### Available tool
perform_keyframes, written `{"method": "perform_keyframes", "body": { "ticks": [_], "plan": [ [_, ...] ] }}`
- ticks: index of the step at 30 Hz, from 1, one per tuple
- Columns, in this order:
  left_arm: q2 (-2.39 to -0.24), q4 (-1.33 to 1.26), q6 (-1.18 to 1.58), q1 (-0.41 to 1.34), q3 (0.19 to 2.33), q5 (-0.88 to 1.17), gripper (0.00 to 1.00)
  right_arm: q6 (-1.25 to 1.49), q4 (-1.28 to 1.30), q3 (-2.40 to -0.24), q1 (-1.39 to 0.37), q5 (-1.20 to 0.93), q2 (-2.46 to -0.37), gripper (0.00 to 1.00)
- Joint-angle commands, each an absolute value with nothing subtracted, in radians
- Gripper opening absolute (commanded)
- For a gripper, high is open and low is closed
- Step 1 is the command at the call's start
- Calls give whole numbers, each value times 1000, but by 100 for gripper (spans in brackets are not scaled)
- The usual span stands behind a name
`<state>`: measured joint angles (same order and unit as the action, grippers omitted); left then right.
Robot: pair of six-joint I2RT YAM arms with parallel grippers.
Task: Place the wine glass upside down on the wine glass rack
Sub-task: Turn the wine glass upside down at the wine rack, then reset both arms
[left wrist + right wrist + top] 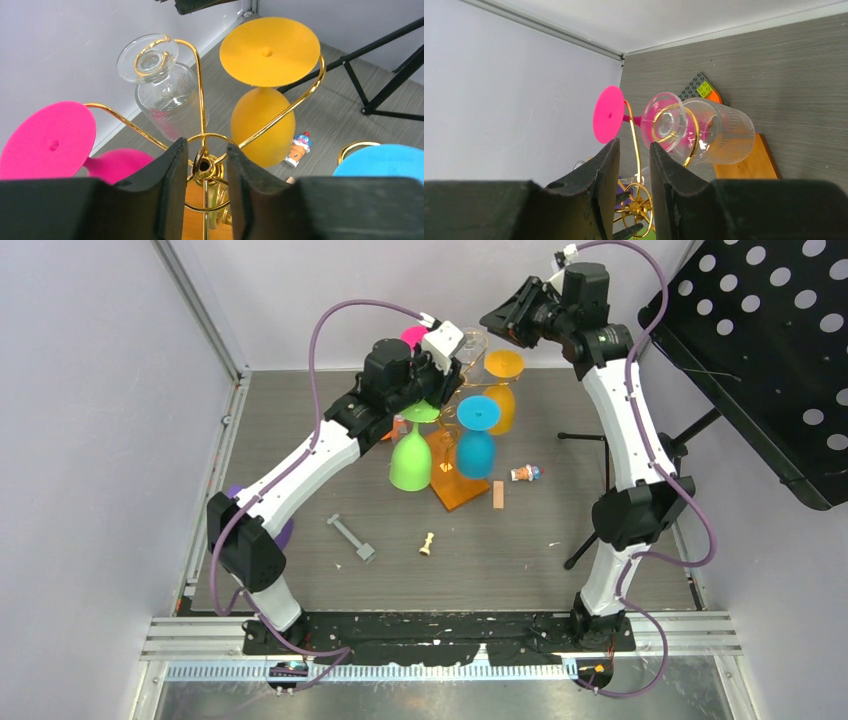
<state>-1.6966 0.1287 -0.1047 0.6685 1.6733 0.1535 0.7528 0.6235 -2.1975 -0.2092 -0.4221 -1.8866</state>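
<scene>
Your left gripper (207, 150) and right gripper (634, 147) are slightly spread, empty. The clear wine glass (165, 100) hangs inverted on the rack (203, 165), upper centre; only retreat seems left.

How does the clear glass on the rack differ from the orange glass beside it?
The clear glass is transparent; the orange glass is opaque. The clear glass has a patterned, straighter bowl; the orange glass has a plain, rounded bowl. Both hang upside down on the gold rack.
</scene>
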Motion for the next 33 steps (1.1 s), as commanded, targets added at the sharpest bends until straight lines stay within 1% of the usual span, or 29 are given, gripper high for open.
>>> {"method": "perform_keyframes", "body": {
  "ticks": [1,2,7,12,19,24,26,33],
  "plan": [
    [-1704,188,-117,687,1720,154,40,721,585,-2228,-212,-389,-1789,35],
    [-1709,196,-117,688,1731,149,43,720,582,-2226,-212,-385,-1786,35],
    [-1727,235,-109,687,1778,110,49,719,567,-2203,-212,-385,-1770,36],
    [-1725,234,-102,687,1794,59,53,716,559,-2205,-210,-375,-1762,36],
    [-1719,226,-101,687,1816,-73,59,707,537,-2184,-210,-364,-1741,36],
    [-1706,208,-97,687,1822,-96,61,706,526,-2163,-210,-367,-1732,36],
    [-1700,198,-98,687,1823,-117,65,706,526,-2162,-210,-368,-1731,36],
    [-1695,180,-114,687,1834,-171,69,705,527,-2165,-209,-370,-1729,36]
  ]
}}
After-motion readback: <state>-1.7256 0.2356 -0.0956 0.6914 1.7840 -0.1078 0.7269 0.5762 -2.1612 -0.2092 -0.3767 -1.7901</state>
